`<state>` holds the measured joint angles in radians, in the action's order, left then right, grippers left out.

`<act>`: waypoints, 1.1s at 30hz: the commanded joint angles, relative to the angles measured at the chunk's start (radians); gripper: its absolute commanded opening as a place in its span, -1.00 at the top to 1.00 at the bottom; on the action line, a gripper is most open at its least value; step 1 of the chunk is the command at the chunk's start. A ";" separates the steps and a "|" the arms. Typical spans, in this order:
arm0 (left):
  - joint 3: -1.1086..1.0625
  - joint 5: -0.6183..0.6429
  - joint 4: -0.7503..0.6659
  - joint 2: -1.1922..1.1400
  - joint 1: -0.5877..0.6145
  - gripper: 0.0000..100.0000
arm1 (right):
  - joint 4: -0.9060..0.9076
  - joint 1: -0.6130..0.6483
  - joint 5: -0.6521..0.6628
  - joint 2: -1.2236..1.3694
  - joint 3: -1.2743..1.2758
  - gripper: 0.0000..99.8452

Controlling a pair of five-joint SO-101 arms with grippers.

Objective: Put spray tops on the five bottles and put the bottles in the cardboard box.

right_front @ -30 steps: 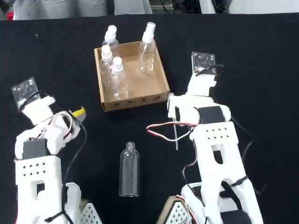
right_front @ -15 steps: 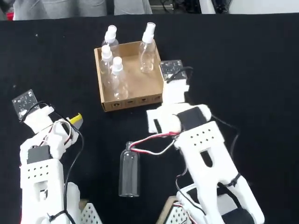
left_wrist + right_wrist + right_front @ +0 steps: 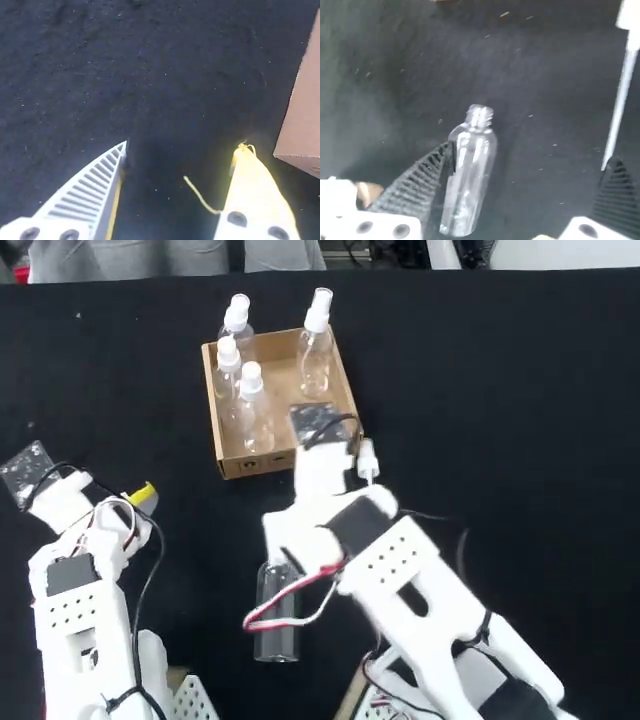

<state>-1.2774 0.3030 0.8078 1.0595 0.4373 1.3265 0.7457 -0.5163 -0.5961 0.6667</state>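
The uncapped bottle [image 3: 277, 632] was partly hidden by the right arm [image 3: 400, 565]; the right gripper [image 3: 530, 152] and left gripper [image 3: 183, 145] were held spread.

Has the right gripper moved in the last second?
Yes. The right gripper swung leftward, from beside the cardboard box toward the uncapped bottle.

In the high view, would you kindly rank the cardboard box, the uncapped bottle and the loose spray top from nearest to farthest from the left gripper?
From the left gripper:
1. cardboard box, just ahead, to its right.
2. uncapped bottle, lying between the two arms.
3. loose spray top, beyond the box's near right corner.
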 commanded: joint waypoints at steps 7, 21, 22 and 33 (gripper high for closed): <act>0.018 0.011 -0.017 0.023 0.013 0.40 | -0.009 0.253 -0.137 0.013 -0.002 0.21; 0.013 0.009 -0.017 0.023 0.013 0.40 | -0.066 0.261 -0.238 0.321 -0.059 0.21; 0.012 0.009 -0.017 0.023 0.012 0.40 | -0.071 0.261 -0.238 0.332 -0.059 0.21; 0.012 0.009 -0.017 0.023 0.012 0.40 | -0.181 0.261 -0.264 0.470 -0.059 0.29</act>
<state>-1.2774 0.3030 0.8078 1.0595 0.4373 1.1715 0.9897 -0.7695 -0.1435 0.6667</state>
